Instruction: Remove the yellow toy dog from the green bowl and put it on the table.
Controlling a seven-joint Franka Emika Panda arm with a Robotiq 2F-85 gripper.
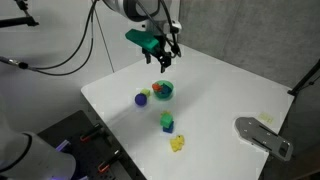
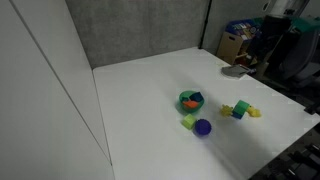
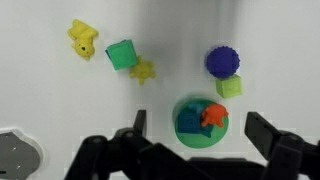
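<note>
The green bowl (image 3: 186, 140) stands on the white table (image 3: 40, 100) and holds a blue block (image 3: 188, 119) and an orange toy (image 3: 212, 115); no yellow toy shows in it. The yellow toy dog (image 3: 83, 38) lies on the table well away from the bowl, beyond a green cube (image 3: 122, 54). The dog (image 1: 177, 144) (image 2: 253, 112) and the bowl (image 1: 163, 91) (image 2: 190, 100) show in both exterior views. My gripper (image 3: 197, 121) is open and empty, above the bowl with a finger on each side; it hangs over the bowl in an exterior view (image 1: 163, 60).
A second small yellow toy (image 3: 143, 71) lies by the green cube. A purple ball (image 3: 223, 61) and a lime block (image 3: 229, 87) sit beside the bowl. A grey metal plate (image 1: 262, 135) lies at a table corner. Cables hang behind the table.
</note>
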